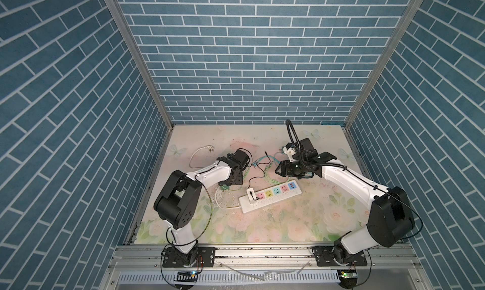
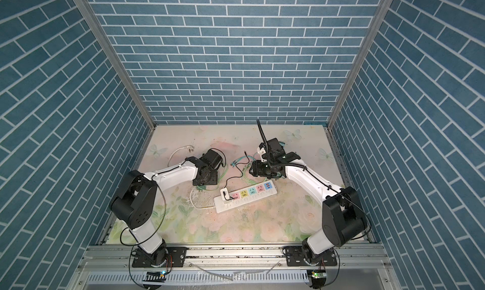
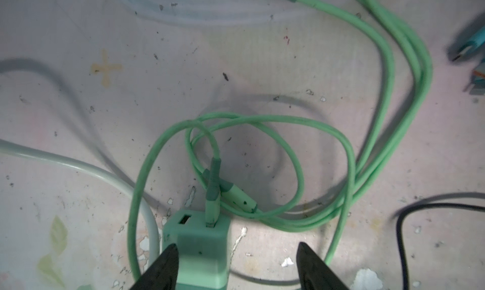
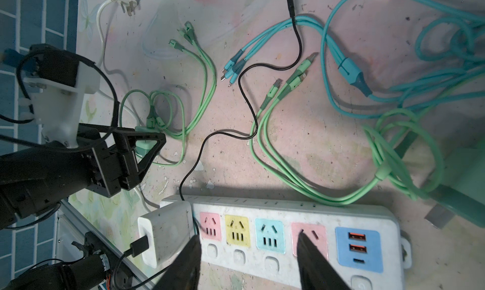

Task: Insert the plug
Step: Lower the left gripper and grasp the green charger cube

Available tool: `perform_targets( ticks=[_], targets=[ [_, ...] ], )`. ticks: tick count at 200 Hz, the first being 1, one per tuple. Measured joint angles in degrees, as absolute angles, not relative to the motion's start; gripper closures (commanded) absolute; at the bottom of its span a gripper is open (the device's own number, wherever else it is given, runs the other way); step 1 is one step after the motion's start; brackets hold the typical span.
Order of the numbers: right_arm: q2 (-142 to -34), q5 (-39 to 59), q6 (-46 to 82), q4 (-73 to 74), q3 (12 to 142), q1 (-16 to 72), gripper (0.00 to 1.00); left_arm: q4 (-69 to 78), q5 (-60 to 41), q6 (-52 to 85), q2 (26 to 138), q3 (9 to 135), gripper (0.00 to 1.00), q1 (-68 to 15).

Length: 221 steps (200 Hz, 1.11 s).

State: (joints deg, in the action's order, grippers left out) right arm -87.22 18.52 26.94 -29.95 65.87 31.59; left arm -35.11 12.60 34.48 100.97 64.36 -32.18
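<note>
Left claw [image 3: 236, 245] straddles the charger [image 3: 196, 238], jaws parted, nothing gripped yet; my right claw [image 4: 248, 235] hangs open, empty, over the strip [image 4: 288, 210], likely to brace it.

The plug [image 3: 195, 246] is a small green block with two holes at one end. A green cable [image 3: 212, 210] is stuck in one hole. The plug lies on the counter [image 1: 288, 231], left of the strip [image 1: 245, 212] and apart from it. The strip is long, white and flat, with pink, yellow and blue sockets.

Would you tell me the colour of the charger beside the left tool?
The charger is mint green; the left wrist view shows it best.
</note>
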Motion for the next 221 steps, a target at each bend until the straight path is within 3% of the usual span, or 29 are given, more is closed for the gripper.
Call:
perform_targets(
  ticks=[115, 184, 221],
  targets=[
    [-88.29, 19.88, 26.92, -29.91, 65.87, 31.59, 0.43, -34.65, 12.53, 34.76, 100.92, 61.14, 0.27, -30.35],
    [-88.29, 19.97, 26.89, -29.91, 65.84, 31.59, 0.43, -34.35, 11.25, 34.92, 101.60, 61.12, 0.40, -30.35],
    [-88.29, 19.97, 26.89, -29.93, 65.84, 31.59, 0.44, -33.82, 10.61, 35.14, 101.82, 60.99, 0.54, -30.35]
  ],
)
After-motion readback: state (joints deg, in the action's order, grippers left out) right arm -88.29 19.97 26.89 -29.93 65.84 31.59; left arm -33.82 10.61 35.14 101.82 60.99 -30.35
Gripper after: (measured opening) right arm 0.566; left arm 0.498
